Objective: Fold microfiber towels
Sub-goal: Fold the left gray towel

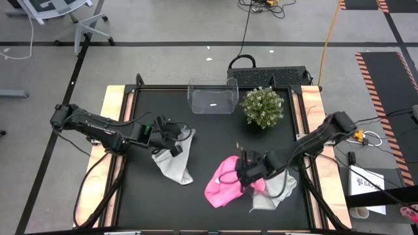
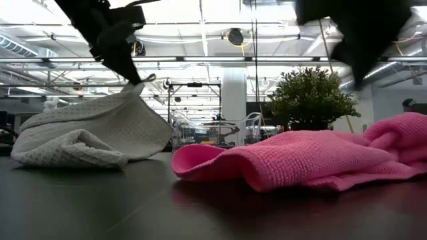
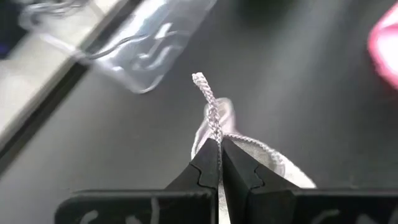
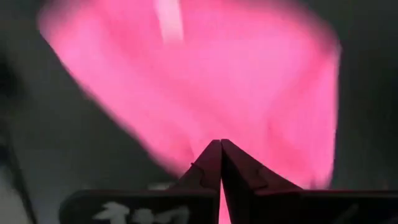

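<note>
Pink towel beyond right claw

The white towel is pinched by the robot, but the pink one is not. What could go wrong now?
The left gripper holds only a thin corner of the white towel, so it might slip out when lifted. The right gripper is shut but empty above the pink towel, which lies on another pale towel; pulling could drag that one along. The plant and bin stand close behind and could be bumped.
</note>
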### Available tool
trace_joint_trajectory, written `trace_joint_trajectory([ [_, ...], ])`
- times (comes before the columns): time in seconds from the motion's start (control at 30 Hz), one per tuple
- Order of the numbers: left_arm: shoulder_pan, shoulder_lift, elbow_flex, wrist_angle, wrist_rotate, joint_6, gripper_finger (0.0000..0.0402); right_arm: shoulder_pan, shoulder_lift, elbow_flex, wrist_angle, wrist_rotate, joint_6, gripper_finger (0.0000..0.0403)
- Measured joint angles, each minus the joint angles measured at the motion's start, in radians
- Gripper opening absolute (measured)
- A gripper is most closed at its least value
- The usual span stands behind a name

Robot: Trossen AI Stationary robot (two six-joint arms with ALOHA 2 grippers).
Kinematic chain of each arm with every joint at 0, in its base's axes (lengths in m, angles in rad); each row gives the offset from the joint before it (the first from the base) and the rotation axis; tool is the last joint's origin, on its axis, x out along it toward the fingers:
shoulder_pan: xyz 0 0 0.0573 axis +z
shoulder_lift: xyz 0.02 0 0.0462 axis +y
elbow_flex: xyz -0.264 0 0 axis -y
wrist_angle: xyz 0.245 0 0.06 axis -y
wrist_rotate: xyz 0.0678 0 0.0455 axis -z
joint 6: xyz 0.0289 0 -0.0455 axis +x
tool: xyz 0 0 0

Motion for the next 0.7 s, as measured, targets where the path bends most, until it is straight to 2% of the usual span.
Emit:
trace_joint_trajectory([
  [0.13, -0.017, 0.0, 0.0, 0.168, 0.089, 0.038, 0.0007, -0.048, -0.067, 0.001, 0.216, 0.165, -0.142, 0.0],
  [0.27, -0.04, 0.0, 0.0, 0.355, 0.111, 0.097, 0.0004, -0.117, -0.068, 0.001, 0.371, 0.175, -0.276, 0.0],
  [0.43, -0.047, 0.0, 0.0, 0.45, 0.06, 0.142, 0.0004, -0.169, 0.002, -0.061, 0.551, 0.03, -0.277, 0.0],
  [0.57, -0.047, 0.0, 0.0, 0.445, 0.032, 0.143, 0.0006, -0.149, 0.106, -0.149, 0.737, -0.112, -0.162, 0.0],
  [0.7, -0.047, 0.0, 0.0, 0.439, 0.032, 0.144, 0.0004, -0.097, 0.21, -0.208, 0.782, -0.223, -0.021, 0.0],
])
